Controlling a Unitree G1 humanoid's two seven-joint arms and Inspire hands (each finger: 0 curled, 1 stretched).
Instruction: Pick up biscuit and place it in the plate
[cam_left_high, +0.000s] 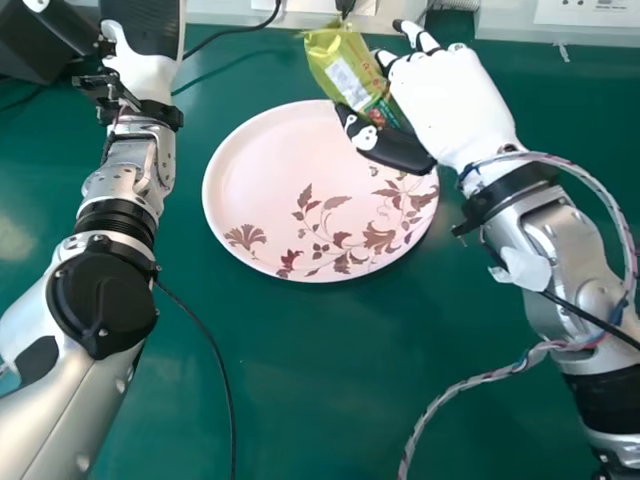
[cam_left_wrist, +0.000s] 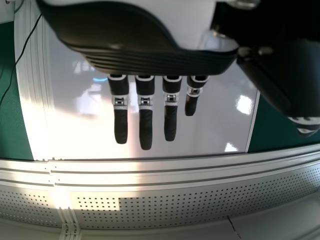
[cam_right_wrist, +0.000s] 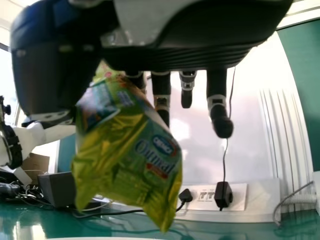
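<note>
One biscuit packet (cam_left_high: 345, 70), green-yellow, crinkly wrapper, pale label patch on one side. Up in the air by the plate's far rim, tilted. One hand on it: right hand (cam_left_high: 450, 105), thumb on one side, fingers on the other, pinching it. Right wrist view agrees, with the packet hanging down between thumb and fingers, a loose corner lowest.

One plate (cam_left_high: 255, 155), round, pale pink, brown flowers and leaves along its near and right parts. Lies flat on one green table (cam_left_high: 330, 400). Right hand's thumb reaches over the plate's far right part.

Two hands in all. Second is the left hand (cam_left_high: 145, 65), off to the left of the plate, toward the far side of the table, fingers straight, so open. Left wrist view has those fingers pointing at a glossy white panel (cam_left_wrist: 210, 120).

Two robot arms, one either side of the plate. One striped cable (cam_left_high: 445, 395) loops off the right arm over the table. One thin black cable (cam_left_high: 222, 370) runs between the left arm and the plate's near side.

At the back, from where I stand: two black plugs, the smaller one (cam_right_wrist: 185, 195) and the bigger one (cam_right_wrist: 223, 195), at one white socket strip (cam_right_wrist: 239, 195). One dark box (cam_right_wrist: 57, 189) on the table near them.
</note>
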